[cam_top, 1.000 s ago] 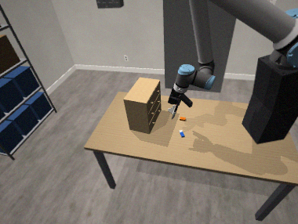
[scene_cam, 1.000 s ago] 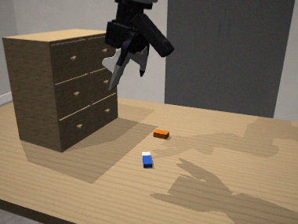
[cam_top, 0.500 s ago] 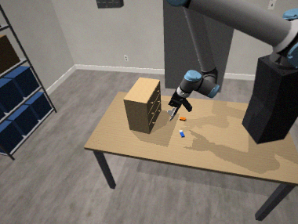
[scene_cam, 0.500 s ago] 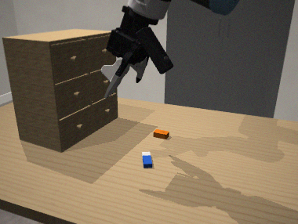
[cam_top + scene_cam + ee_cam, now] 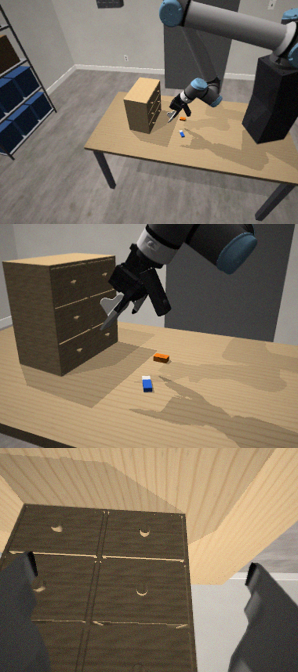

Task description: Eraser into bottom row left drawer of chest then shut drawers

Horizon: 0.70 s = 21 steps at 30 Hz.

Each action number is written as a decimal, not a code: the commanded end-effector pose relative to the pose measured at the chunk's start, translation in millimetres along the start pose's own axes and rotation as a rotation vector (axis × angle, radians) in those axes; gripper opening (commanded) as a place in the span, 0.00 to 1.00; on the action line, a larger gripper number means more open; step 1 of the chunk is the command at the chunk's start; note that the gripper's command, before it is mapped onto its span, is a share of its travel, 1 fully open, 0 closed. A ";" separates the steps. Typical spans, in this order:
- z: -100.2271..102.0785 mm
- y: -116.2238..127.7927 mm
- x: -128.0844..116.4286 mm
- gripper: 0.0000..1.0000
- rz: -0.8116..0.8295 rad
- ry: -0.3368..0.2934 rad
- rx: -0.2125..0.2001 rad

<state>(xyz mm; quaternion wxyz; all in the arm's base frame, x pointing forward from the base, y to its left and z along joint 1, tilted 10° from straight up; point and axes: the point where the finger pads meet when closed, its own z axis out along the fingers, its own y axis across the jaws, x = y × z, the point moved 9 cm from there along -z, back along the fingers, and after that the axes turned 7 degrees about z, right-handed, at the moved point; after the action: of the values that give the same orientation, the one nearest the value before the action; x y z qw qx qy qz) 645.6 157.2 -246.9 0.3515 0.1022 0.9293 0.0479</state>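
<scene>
The wooden chest (image 5: pixel 143 105) stands upright at the table's left, with three rows of two drawers, all shut. Its bottom-left drawer (image 5: pixel 80 350) is the one nearer the exterior camera. My gripper (image 5: pixel 118 312) is open and empty, hovering in front of the drawer fronts at about middle-row height, not touching them. In the wrist view the drawer fronts (image 5: pixel 100 593) fill the frame between my two fingers. The blue and white eraser (image 5: pixel 147 384) lies flat on the table, to the right of the chest and apart from my gripper; it also shows in the top view (image 5: pixel 181 133).
A small orange block (image 5: pixel 161 358) lies on the table just beyond the eraser. A dark cabinet (image 5: pixel 274 98) holds the arm's base at the table's right. A shelf with blue bins (image 5: pixel 16 102) stands on the floor at far left.
</scene>
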 end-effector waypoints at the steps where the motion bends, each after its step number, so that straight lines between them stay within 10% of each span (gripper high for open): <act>1: 13.7 1.3 -0.7 1.00 -0.001 -0.108 -0.014; 21: 40.8 -0.1 10.6 1.00 -0.001 -0.270 -0.034</act>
<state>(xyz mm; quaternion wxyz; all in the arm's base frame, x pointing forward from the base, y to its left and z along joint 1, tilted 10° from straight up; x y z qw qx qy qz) 660.2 159.0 -278.5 0.4526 0.1019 0.8845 0.0493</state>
